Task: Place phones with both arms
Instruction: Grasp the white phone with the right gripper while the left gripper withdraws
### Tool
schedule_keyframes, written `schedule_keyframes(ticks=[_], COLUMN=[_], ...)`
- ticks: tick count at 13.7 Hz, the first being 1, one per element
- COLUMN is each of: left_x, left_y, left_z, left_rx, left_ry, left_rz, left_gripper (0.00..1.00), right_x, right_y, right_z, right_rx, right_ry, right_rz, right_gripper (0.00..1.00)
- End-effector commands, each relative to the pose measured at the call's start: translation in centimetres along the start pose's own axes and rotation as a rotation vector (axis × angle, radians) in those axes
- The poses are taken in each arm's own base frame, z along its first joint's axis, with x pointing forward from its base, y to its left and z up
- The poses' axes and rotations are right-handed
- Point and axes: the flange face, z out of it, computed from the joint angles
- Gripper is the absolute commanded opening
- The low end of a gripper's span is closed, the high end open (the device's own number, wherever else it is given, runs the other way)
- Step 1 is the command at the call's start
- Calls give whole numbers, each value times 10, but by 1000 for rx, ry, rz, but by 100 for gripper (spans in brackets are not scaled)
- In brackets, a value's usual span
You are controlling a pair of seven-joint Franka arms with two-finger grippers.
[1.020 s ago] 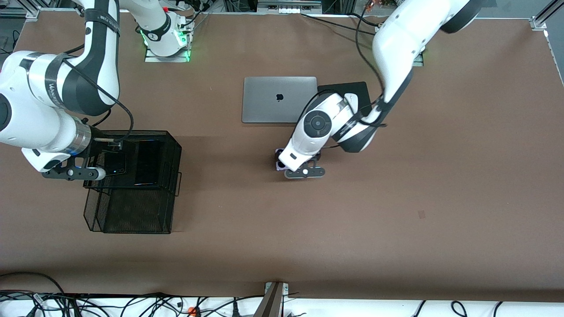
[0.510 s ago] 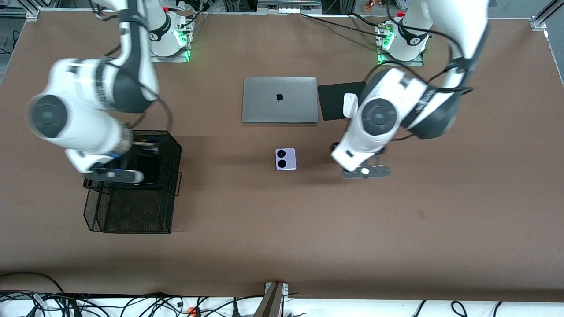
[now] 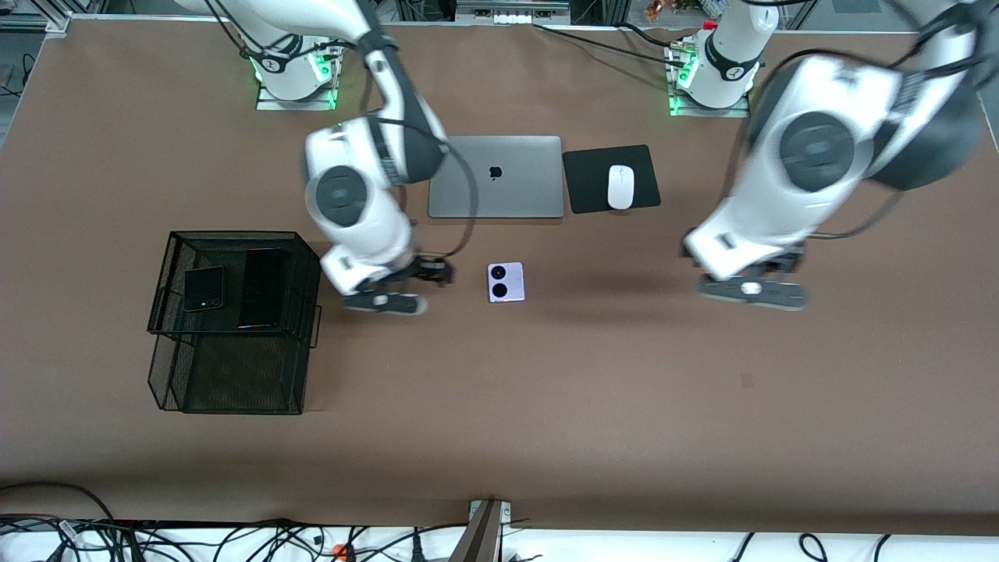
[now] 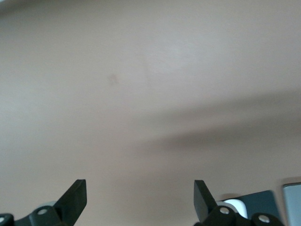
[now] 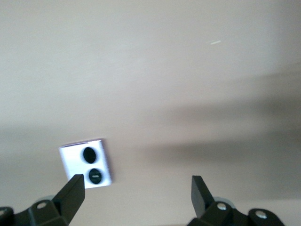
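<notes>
Lying flat on the bare table nearer the front camera than the grey laptop [image 3: 495, 176], lavender-white phone [image 3: 506, 282] sits just beside right gripper [image 3: 388, 301], jaws apart and empty; left gripper [image 3: 751, 290], likewise apart, hangs well apart from it.

Brown counter [image 3: 546, 406], plain, matte. Lavender-white phone [image 3: 506, 282], two black circles on face. Black wire-mesh basket [image 3: 234, 367] holding two black phones: small squarish flip phone [image 3: 204, 288], long slim slab [image 3: 262, 288]. Grey laptop [image 3: 495, 176], black logo at centre. White mouse [image 3: 620, 186] on black mouse pad [image 3: 585, 179]. Arms white with black bands, black cables. Black fingers [image 4: 75, 197] on left gripper; black fingers [image 5: 73, 195] on right gripper.
</notes>
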Motion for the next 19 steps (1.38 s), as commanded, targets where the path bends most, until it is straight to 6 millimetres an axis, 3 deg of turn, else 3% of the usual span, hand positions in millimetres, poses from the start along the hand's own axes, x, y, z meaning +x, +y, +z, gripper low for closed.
schedule_keyframes(ticks=[1,3,5,6,7,13,19], left_x=[-36,-65,-85,-96,-103,-105,-104], left_y=[-56,-82,-103,-119,-123,-116,-120], left_z=[-27,-38,-51,-52,-47,-45,-45], left_rx=[-79,-92,-80,-81,-82,-88,-89], left_ry=[17,34,130,172,169,113,114], left_rz=[-37,-53,-83,-118,-124,-130,-138], left_gripper=[100,100,100,100,100,100,100], right_x=[-11,-28,-40,-45,-56,-61,-66], right_y=[-46,-74,-89,-95,-104,-101,-106], right_z=[19,39,52,62,75,118,150], right_rx=[27,12,11,10,1,-55,-25], right_ry=[17,28,47,60,71,105,148], right_rz=[15,-1,-31,-46,-76,-209,-204], right_gripper=[100,100,100,100,100,100,100])
